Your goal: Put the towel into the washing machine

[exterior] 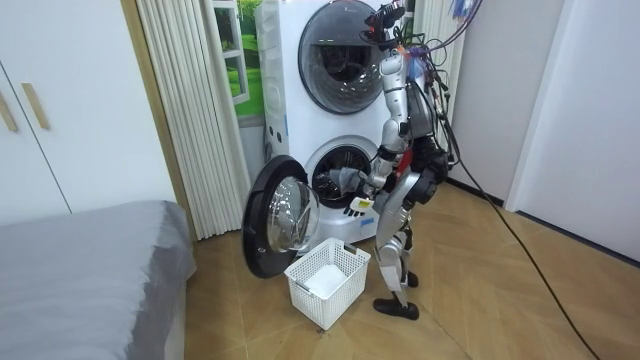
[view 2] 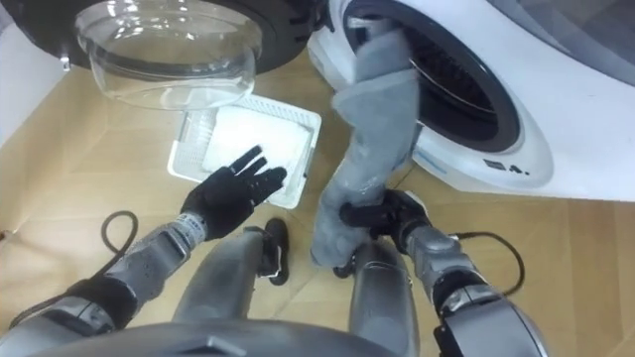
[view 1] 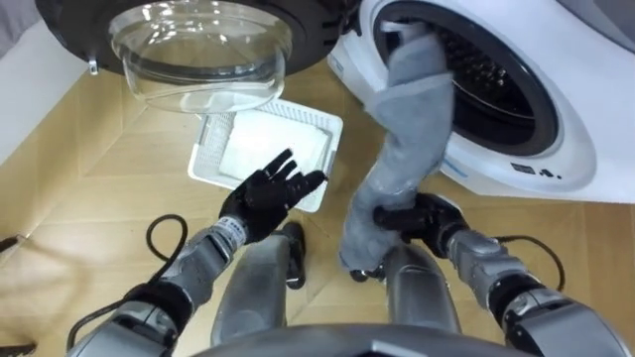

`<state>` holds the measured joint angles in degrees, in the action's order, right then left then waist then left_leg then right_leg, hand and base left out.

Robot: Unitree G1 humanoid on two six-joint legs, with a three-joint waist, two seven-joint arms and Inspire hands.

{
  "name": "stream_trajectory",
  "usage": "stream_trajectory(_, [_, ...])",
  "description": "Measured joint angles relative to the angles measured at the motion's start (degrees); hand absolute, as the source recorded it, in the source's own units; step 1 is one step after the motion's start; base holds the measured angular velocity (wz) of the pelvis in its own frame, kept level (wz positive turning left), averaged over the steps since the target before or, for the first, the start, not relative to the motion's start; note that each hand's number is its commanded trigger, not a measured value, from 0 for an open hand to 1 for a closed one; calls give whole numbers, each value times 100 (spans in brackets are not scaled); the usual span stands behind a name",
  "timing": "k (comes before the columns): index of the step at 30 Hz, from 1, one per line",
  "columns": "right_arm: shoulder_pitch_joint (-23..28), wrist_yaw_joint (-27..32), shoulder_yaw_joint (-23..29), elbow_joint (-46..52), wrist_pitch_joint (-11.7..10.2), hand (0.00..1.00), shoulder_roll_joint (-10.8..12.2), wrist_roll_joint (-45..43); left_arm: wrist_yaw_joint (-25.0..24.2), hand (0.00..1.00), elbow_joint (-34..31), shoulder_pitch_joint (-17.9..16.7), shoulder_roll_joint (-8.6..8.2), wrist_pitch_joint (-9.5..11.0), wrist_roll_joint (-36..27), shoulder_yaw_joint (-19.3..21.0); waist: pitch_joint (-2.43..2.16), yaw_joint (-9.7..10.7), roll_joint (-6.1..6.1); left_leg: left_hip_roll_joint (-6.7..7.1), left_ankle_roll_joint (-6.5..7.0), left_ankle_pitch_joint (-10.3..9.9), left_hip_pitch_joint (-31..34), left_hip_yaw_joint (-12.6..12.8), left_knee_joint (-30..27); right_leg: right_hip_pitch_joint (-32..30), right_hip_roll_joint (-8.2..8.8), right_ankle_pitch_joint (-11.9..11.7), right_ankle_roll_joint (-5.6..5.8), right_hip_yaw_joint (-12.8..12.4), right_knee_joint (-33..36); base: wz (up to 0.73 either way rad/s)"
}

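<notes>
Right hand (view 1: 419,216) grips towel (view 1: 415,109) | upright, top end inside washing machine (view 1: 561,134)

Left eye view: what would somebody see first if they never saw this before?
A long grey towel catches the eye first. Its top is draped into the round opening of the white washing machine on the right, and its lower part is clutched in the fingers of the robot's right hand. Next comes the left hand, spread open above a white plastic laundry basket near the machine's open glass door.
</notes>
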<state>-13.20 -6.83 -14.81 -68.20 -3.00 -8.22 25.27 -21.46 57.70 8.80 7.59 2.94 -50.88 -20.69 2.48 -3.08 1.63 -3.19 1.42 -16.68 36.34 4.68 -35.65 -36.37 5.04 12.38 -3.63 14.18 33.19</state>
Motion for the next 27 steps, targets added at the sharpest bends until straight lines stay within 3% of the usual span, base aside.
stream_trajectory(10, [-129,280,325,-114,66,100,-148,1039,1010,0,53,-211,10,10,1010,163,-17,-34,25,3,1,8,30,17,-4,-24,7,-2,2,13,-29,0])
stream_trajectory(14, [-359,426,861,-70,122,100,-297,1395,1203,0,24,-210,11,13,1050,326,-14,-17,-7,83,33,55,60,60,11,-157,107,20,18,-46,122,0])
stream_trajectory(16, [-657,549,1079,-56,209,100,-492,1911,1283,0,3,-212,57,12,1063,434,14,-11,-106,131,66,87,79,183,35,-292,179,37,27,-152,265,-7])
stream_trajectory(18, [-861,587,1261,-7,357,100,-661,2207,1368,0,-16,-212,77,12,1072,569,11,8,-202,197,88,122,96,187,34,-365,249,62,48,-204,374,3])
stream_trajectory(19, [-932,625,1306,17,395,100,-698,2304,1393,0,-19,-216,93,21,1091,616,18,7,-247,210,94,130,95,192,33,-373,263,63,49,-214,399,3])
stream_trajectory(21, [-1227,754,1393,84,536,100,-780,2990,1534,0,-24,-274,206,68,1114,690,18,12,-449,213,116,149,78,273,18,-378,294,65,51,-230,449,2])
stream_trajectory(23, [-1397,816,1480,130,636,100,-847,3355,1613,0,-27,-326,241,76,1194,712,14,53,-535,214,141,164,111,263,-21,-357,325,61,58,-159,447,21])
stream_trajectory(27, [-1705,1004,1854,149,932,100,-886,4464,1687,0,-293,-504,270,40,1318,742,17,167,-553,202,227,184,327,270,-113,-433,391,28,133,-39,444,23])
